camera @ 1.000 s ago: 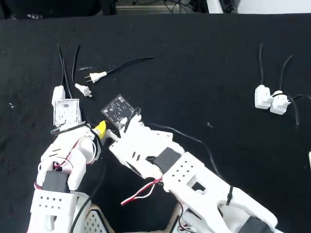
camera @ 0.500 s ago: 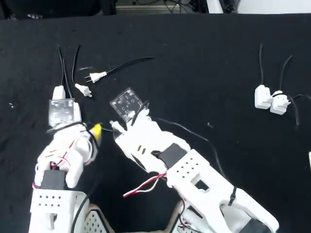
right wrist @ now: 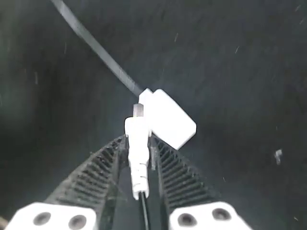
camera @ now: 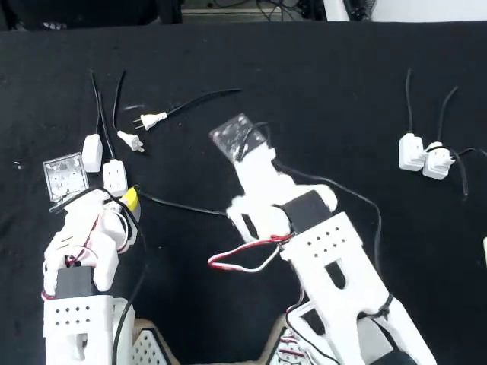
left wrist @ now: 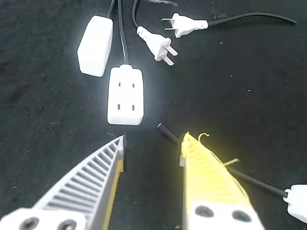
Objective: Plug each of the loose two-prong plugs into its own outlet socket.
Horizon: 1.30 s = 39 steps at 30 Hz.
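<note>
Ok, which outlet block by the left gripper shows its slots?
The outlet block nearest the left gripper, four slots visible; the farther block shows a plain face.

Glare blooms off the white outlet strip (left wrist: 125,96) against the dim black table (left wrist: 249,96).

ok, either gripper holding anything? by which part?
Right gripper clamps a plug by the sides of its body. Left gripper is open, holding nothing.
</note>
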Tool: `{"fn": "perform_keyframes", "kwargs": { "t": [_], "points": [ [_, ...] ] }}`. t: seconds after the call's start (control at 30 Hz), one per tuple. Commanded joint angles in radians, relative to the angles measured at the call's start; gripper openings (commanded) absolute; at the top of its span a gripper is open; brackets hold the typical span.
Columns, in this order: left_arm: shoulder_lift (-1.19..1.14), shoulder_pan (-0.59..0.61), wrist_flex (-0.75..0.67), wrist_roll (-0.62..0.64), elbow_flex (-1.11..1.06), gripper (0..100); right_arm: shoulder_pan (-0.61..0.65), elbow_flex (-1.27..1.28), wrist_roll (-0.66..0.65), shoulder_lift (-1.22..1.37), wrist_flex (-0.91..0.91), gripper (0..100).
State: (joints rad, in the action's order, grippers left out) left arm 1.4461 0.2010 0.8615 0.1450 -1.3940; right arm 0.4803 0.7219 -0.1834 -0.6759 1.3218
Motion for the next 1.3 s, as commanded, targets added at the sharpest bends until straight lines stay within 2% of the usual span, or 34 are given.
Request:
{"fn": "perform_keyframes", "kwargs": {
  "t": [0.0, 0.2, 0.3, 0.4, 0.53, 0.63, 0.73, 0.87, 1.27],
  "points": [
    [0.009, 0.008, -0.002, 0.009, 0.013, 20, -0.031, -0.033, -0.103, 0.067, 0.041, 1.1],
    [0.009, -0.002, -0.015, 0.009, -0.01, 20, -0.086, -0.061, -0.114, 0.245, 0.026, 1.1],
    [0.008, -0.035, -0.117, 0.003, -0.056, 20, -0.112, -0.081, -0.117, 0.32, 0.028, 1.1],
    [-0.002, -0.108, -0.256, 0.002, -0.113, 20, -0.14, -0.084, -0.118, 0.383, 0.018, 1.1],
    [-0.005, -0.245, -0.368, -0.141, -0.131, 20, -0.193, -0.094, -0.115, 0.418, -0.04, 1.1],
    [-0.052, -0.338, -0.413, -0.172, -0.15, 20, -0.215, -0.091, -0.112, 0.423, -0.072, 1.1],
    [-0.193, -0.392, -0.413, -0.17, -0.11, 20, -0.216, -0.09, -0.114, 0.423, -0.074, 1.1],
    [-0.46, -0.394, -0.413, -0.166, 0.002, 20, -0.215, -0.088, -0.117, 0.414, -0.084, 1.1],
    [-1.227, -0.437, -0.42, -0.166, 0.542, 20, -0.269, -0.093, -0.152, 0.423, -0.11, 1.1]
  ]
}}
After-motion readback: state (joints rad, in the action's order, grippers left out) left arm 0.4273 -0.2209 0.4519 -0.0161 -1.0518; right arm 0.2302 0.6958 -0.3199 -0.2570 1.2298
